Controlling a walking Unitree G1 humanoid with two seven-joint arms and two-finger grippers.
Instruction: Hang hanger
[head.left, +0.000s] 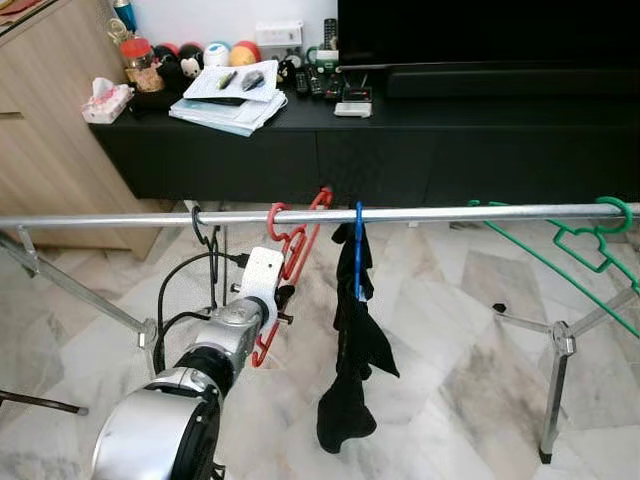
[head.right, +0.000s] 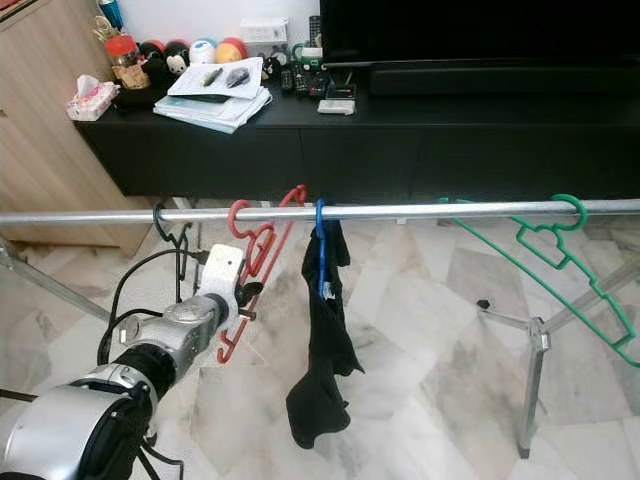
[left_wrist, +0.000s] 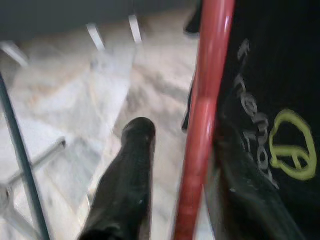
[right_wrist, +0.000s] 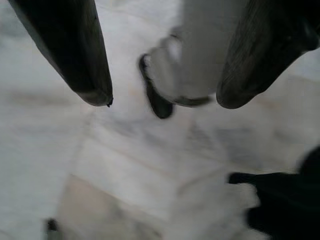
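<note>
- At the lower left of the head frame, the left arm reaches up toward the rail (head.left: 420, 214), a silver bar crossing the whole picture at mid-height.
- Left of centre, a black hook (head.left: 204, 232) hangs on the rail, beside the arm's cables.
- Just right of it, the left claw (head.left: 283, 296) meets the red hanger (head.left: 294, 262). Its hook is already over the rail, and the body hangs tilted, down toward the claw.
- In the left wrist view the red bar (left_wrist: 205, 120) runs between the two black fingers (left_wrist: 127, 185), close against the one on the printed side and apart from the other. The grip looks slackened rather than clenched, though I cannot tell for certain.
- At centre, a blue hanger (head.left: 359, 250) carries a black garment (head.left: 352, 350) that droops toward the floor.
- At the right edge, a green hanger (head.left: 590, 250) hangs on the rail, well apart from the rest.
- The right claw (right_wrist: 160, 100) points at the marble floor (right_wrist: 125, 165) with its fingers spread, idle.
- Step in hand, as I judge it: hanging is all but done, and release is what remains.
- Next move calls for opening fully and drawing the claw back and down without snagging the red frame or nudging the black garment beside it.
</note>
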